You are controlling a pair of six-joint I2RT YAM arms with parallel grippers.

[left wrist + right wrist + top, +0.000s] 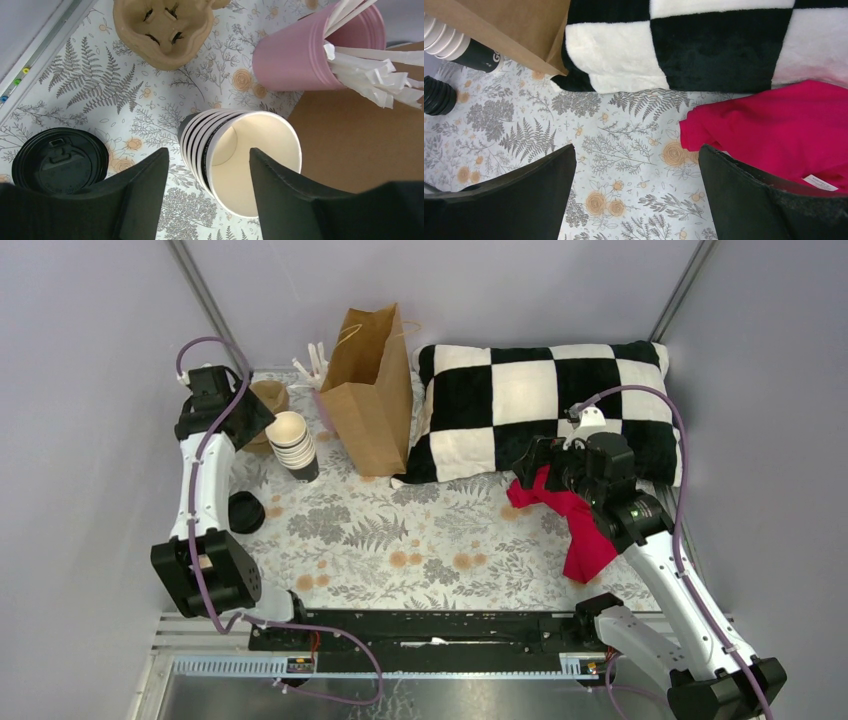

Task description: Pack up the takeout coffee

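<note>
Coffee first: I take the takeout coffee [246, 512] to be the squat black round thing standing on the table [430, 540], just left of the stack of cups [293, 445]. Its axis is upright, sip lid facing up.

Left gripper [209, 155] is spread wide and empty, but its right finger shows over the mouth of the stack's top cup. The takeout coffee sits outside the left finger, at lower left in that view, near but apart. Left arm is far nearer.

Right gripper [636, 155] is also spread and empty, over the table by the red cloth [774, 130], well apart across the table. Paper bag [370, 390] stands just right of the stack.

Hard to make out: from above only the lid shows. The right wrist view cuts it at the frame edge with a ridged-looking side. I can't confirm a cup body rather than piled lids.
</note>
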